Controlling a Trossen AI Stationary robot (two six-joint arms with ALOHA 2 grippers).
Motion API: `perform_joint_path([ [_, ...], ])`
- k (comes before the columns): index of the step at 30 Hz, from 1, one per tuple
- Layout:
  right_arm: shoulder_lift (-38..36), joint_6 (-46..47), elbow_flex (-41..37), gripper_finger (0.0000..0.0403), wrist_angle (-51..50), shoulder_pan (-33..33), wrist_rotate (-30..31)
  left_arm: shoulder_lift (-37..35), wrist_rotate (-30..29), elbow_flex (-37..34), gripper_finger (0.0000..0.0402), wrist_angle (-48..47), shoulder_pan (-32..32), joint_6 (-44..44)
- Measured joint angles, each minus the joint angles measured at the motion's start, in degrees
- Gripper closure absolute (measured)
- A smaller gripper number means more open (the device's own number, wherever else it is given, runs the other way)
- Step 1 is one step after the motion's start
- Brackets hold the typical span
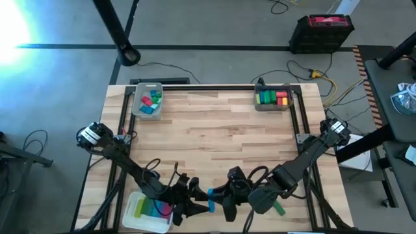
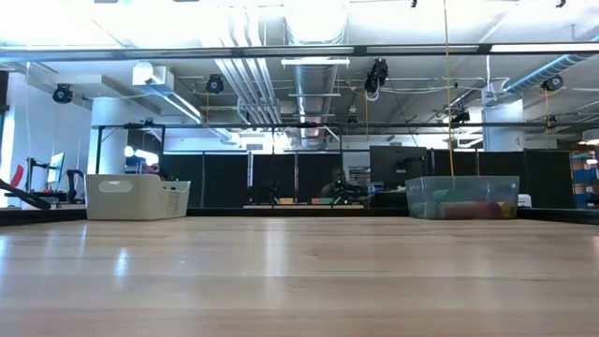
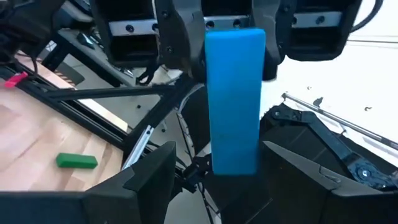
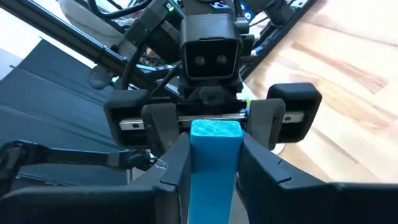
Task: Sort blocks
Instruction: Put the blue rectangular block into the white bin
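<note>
Handover at the table's near edge. The right gripper (image 4: 214, 163) is clamped on one end of a blue bar (image 4: 214, 155), its two dark fingers (image 4: 177, 163) pressed flat against the bar's sides. Facing it, the left gripper (image 4: 214, 121) has the bar's other end between its parted fingers; the left wrist view shows the bar (image 3: 234, 99) standing between those fingers with a visible gap on either side, so that grip is judged not yet made. In the high view the two grippers meet nose to nose, left (image 1: 195, 198) and right (image 1: 224, 195), with the bar (image 1: 210, 193) bridging them, just beside the near tray (image 1: 133, 221) of mixed blocks. A green block (image 1: 279, 208) lies on the wood under the right arm.

To do the pass well, the left fingers should close squarely on the bar's flat faces, centred, before the right lets go. Releasing early risks dropping the bar off the table's edge.
</note>
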Motion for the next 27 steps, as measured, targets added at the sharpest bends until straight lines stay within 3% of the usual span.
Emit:
perform_joint_path([
  [9, 0.1, -1.4, 0.0, 0.0311, -0.3, -1.5, 1.6, 0.0, 3.4, 0.5, 0.0193, 0.1, 2.1, 0.0],
  [19, 0.0, -2.5, 0.0, 0.0311, -0.2, -2.1, 2.4, -0.9, 2.8, 0.4, 0.0262, -0.2, 2.1, 0.3],
  [27, 0.0, -2.6, 0.0, 0.0311, -0.6, -2.1, 2.5, -1.9, 0.3, 0.0, 0.0296, -1.8, 2.1, -0.3],
])
